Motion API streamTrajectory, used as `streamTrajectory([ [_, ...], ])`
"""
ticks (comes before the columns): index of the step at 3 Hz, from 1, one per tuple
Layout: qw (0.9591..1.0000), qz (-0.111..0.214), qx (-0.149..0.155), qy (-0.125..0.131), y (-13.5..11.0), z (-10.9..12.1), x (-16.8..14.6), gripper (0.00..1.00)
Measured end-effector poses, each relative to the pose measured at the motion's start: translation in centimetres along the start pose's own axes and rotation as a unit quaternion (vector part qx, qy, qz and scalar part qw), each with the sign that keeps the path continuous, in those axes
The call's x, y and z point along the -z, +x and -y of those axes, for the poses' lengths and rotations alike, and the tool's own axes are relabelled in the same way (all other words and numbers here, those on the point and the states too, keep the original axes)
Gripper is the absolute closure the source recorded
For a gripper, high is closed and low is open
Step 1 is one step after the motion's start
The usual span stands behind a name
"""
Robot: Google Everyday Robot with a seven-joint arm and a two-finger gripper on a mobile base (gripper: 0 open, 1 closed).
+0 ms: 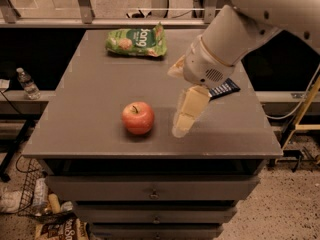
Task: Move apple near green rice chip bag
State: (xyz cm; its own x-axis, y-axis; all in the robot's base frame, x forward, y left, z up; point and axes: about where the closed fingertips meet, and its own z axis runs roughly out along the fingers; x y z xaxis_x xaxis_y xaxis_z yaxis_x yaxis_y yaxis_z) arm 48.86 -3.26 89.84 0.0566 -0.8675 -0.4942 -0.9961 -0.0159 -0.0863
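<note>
The red-orange apple (138, 118) stands upright on the grey table (90, 89), near its front edge and left of centre. The light-green rice chip bag (136, 42) lies flat at the table's far edge, well behind the apple. My gripper (181, 106) hangs from the white arm (235, 29) that reaches in from the upper right. It is just right of the apple, a short gap away, pointing down at the table. Its cream fingers (189, 109) stand apart and hold nothing.
A small flat dark-blue wrapper (225, 88) lies on the table's right side, partly behind my wrist. The table has drawers below. A water bottle (27, 84) stands on a ledge to the left. Bags and clutter lie on the floor at lower left.
</note>
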Motion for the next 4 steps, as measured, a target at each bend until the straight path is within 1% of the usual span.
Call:
streamTrajectory([
  [1,1.0000,0.000,0.001,-0.001,-0.1,0.0,-0.2,0.00],
  [2,0.9999,0.013,-0.006,0.005,-0.3,-0.4,-0.8,0.00],
  [3,0.9994,0.030,-0.016,0.007,-0.9,-0.5,-2.2,0.00],
  [4,0.9992,0.036,-0.020,0.002,-1.6,-0.3,-3.7,0.00],
])
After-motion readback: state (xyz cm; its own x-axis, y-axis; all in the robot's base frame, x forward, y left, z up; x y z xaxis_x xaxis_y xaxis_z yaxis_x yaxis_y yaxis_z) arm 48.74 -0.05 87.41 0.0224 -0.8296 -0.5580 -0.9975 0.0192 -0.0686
